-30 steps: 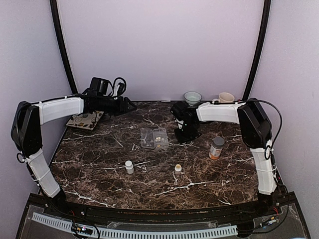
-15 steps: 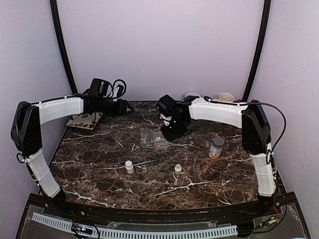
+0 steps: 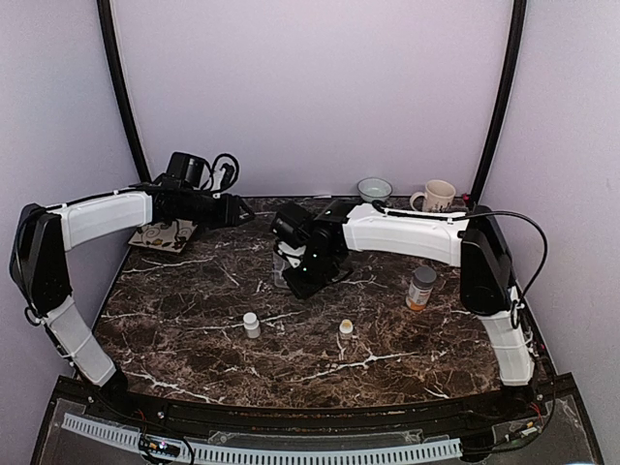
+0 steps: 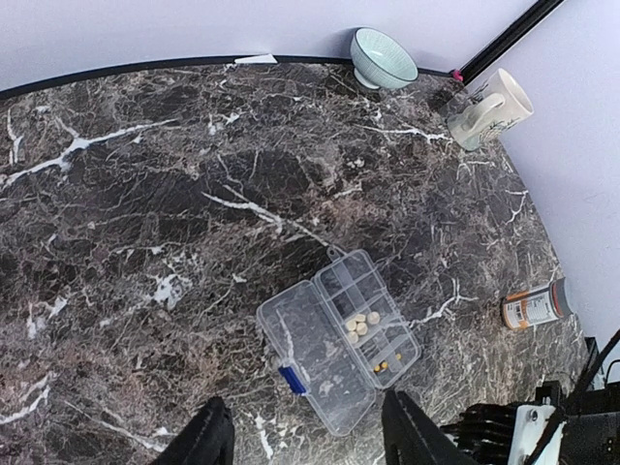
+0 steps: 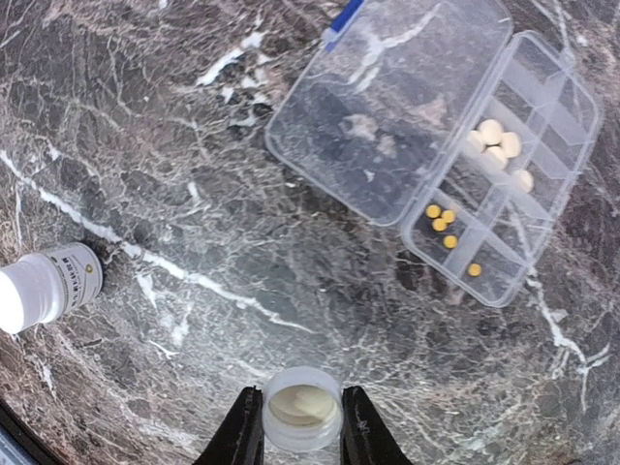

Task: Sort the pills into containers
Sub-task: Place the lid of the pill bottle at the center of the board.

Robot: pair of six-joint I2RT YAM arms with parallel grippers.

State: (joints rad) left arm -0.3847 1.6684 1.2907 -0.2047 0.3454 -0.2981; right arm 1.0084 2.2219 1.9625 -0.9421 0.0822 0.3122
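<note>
Down by the front edge of the desk (image 3: pixel 194 291), a capped white bottle (image 3: pixel 251 325) stands left of centre and an open-topped white bottle (image 3: pixel 345 328) just right of centre, both upright. Further back on the right is the orange bottle (image 3: pixel 420 288) with its grey cap.

Mid-desk now: the pill box (image 5: pixel 387 126) lies with its clear lid flung flat open. The cream pills (image 5: pixel 491 130) are bunched in one compartment, with small yellow pills (image 5: pixel 439 225) past a divider beside them. The right fingers (image 5: pixel 247 436) hang just by the box, closed on a small round container with cream pills in it. The open-topped white bottle is not the one between them on the wrist camera; overhead it stands alone.

Toward the far-left corner, the left fingers (image 4: pixel 215 436) hover spread wide and empty, near a patterned coaster (image 3: pixel 160 235). Along the far edge, right of centre, sit a bowl (image 3: pixel 374 188) and a mug (image 3: pixel 438 196).
</note>
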